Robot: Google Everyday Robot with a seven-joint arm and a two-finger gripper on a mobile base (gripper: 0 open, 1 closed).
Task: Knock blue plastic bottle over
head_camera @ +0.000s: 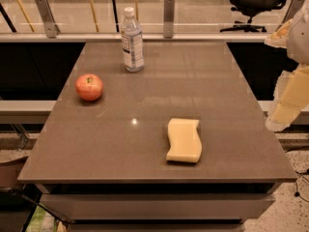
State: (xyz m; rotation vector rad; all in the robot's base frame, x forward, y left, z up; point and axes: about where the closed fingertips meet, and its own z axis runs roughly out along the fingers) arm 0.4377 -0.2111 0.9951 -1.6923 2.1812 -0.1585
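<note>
The blue plastic bottle (pixel 132 40) stands upright near the far edge of the grey table (pixel 145 144), left of the middle. It is clear and bluish, with a white cap and a printed label. My gripper (pixel 288 103) hangs at the right edge of the view, off the table's right side and well away from the bottle. It holds nothing that I can see.
A red apple (pixel 89 87) sits on the table's left side, in front of the bottle. A pale yellow sponge (pixel 184 140) lies right of centre, towards the front. A glass railing (pixel 166 13) runs behind the table, with an office chair (pixel 256 4) beyond it.
</note>
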